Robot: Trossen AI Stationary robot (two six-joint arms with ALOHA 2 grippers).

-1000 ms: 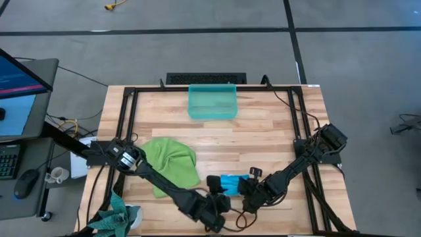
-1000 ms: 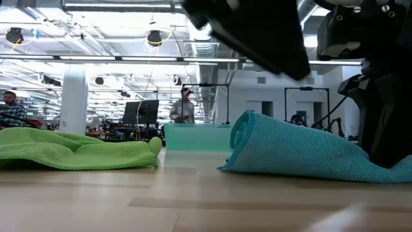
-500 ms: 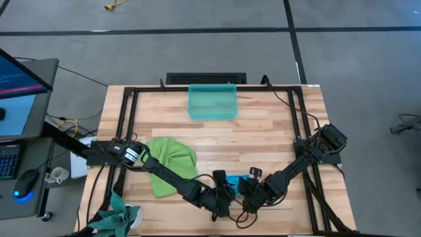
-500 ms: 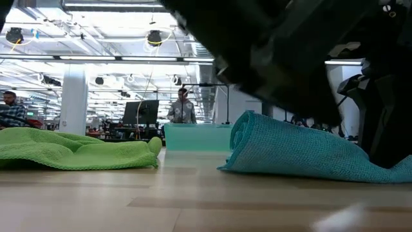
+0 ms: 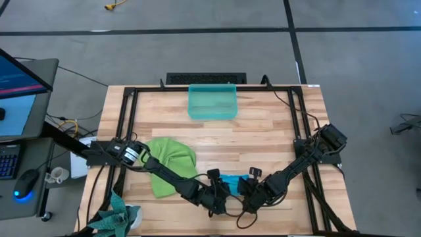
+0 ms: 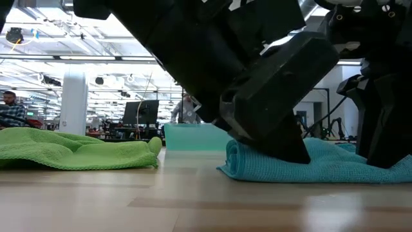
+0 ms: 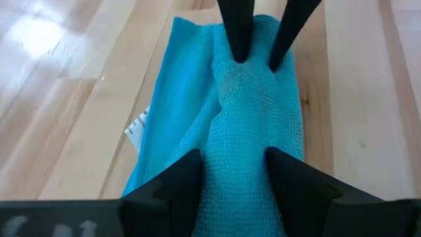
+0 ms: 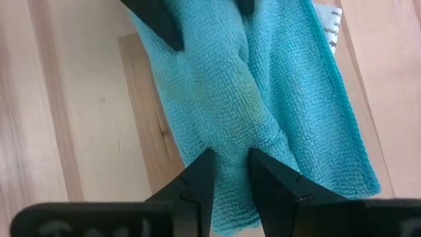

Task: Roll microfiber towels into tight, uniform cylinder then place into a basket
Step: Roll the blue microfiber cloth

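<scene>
The sky-blue towel [image 5: 232, 179] lies near the table's front edge, bunched into a loose roll, also seen in the low view [image 6: 335, 164]. My left gripper [image 5: 219, 189] is at its left end and my right gripper [image 5: 248, 189] at its right end, facing each other; only the right one is shut on the roll's raised ridge. The lime-green towel [image 5: 172, 164] lies crumpled flat on the table to the left. The teal basket [image 5: 212, 102] stands at the far middle. My left gripper [image 7: 233, 155] has the roll's raised ridge [image 7: 238, 128] between its two part-open fingers at the towel's left end. The fingers slant down from the near left, one on each side of the ridge. The towel lies on the table. My right gripper [image 8: 230, 155] pinches the same ridge [image 8: 227, 125] between its two fingers at the towel's right end, several layers bunched. The fingers slant down from the near right, one on each side. The towel rests on the table; a white tag [image 8: 331, 26] shows at its edge.
A darker teal cloth [image 5: 120, 214] hangs off the table's front left corner. A black frame [image 5: 131, 92] runs around the tabletop. Bare wood lies between the basket and the towels. A desk with a monitor [image 5: 20, 72] stands left of the table.
My left gripper has come down onto the blue towel's left end, its part-open fingers astride the ridge. The roll's raised end, which stood up in the low view, is now pressed lower.
</scene>
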